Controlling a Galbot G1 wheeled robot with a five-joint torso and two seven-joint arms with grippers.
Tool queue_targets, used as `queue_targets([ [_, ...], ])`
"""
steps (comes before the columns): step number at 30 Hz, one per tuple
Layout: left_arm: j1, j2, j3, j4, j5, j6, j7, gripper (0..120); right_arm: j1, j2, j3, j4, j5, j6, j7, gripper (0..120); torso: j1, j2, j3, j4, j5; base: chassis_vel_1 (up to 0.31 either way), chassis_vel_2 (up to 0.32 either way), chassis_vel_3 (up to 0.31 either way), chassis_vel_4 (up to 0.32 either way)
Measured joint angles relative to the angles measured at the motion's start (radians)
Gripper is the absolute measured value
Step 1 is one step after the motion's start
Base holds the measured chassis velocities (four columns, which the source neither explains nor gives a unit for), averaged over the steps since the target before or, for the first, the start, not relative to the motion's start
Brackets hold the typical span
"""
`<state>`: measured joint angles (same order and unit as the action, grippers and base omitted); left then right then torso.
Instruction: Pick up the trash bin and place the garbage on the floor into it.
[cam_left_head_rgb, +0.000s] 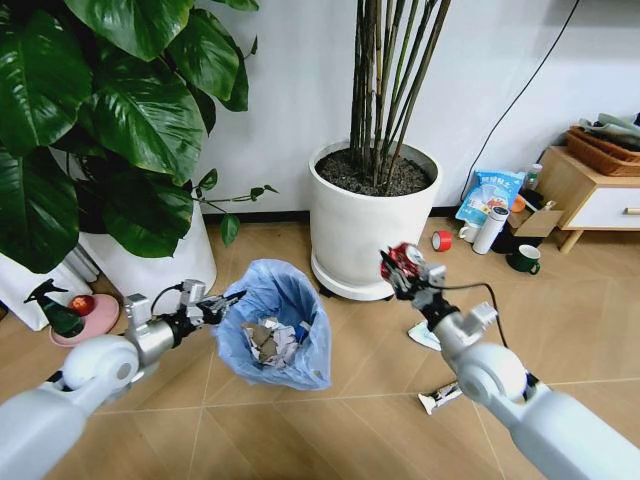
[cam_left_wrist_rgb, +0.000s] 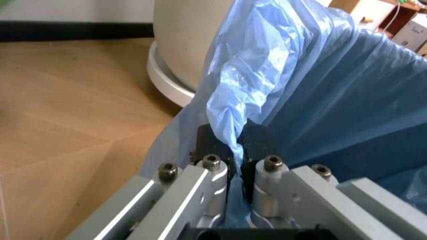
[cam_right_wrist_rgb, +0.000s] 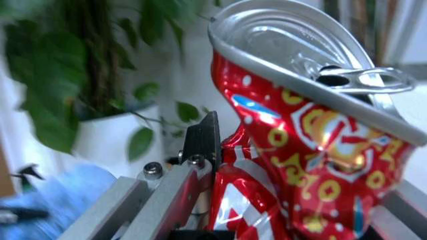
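Observation:
The trash bin (cam_left_head_rgb: 275, 325), lined with a crinkly light-blue bag, hangs tilted just above the floor (cam_left_head_rgb: 340, 430), with crumpled white paper (cam_left_head_rgb: 268, 340) inside it. My left gripper (cam_left_head_rgb: 225, 300) is shut on its rim. In the left wrist view the fingers (cam_left_wrist_rgb: 212, 172) pinch the blue bag (cam_left_wrist_rgb: 320, 100). My right gripper (cam_left_head_rgb: 405, 268) is shut on a crushed red can (cam_left_head_rgb: 403, 258), held in the air to the right of the bin. The red can (cam_right_wrist_rgb: 300, 150) sits against a dark finger (cam_right_wrist_rgb: 203, 145). A wrapper (cam_left_head_rgb: 440, 398) and a pale scrap (cam_left_head_rgb: 423, 335) lie on the floor under my right arm.
A big white plant pot (cam_left_head_rgb: 372, 215) stands right behind the bin, and another white pot (cam_left_head_rgb: 150, 260) with large leaves is at the left. A pink dish (cam_left_head_rgb: 85, 318) lies far left. Mugs, a bottle and a red tape roll (cam_left_head_rgb: 442, 240) sit near the cabinet (cam_left_head_rgb: 600, 195).

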<state>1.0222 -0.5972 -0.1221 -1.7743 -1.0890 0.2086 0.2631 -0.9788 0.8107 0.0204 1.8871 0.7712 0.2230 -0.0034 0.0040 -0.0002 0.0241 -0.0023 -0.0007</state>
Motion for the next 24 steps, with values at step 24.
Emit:
queue_targets([
  [24,-0.148,-0.037,0.118,0.086,-0.030,-0.003,0.000,0,0.384,0.120,-0.380,-0.159,0.079,0.065,-0.179,14,0.000,0.000,0.000,0.0001,-0.0001,0.000,0.000,0.000,0.000],
])
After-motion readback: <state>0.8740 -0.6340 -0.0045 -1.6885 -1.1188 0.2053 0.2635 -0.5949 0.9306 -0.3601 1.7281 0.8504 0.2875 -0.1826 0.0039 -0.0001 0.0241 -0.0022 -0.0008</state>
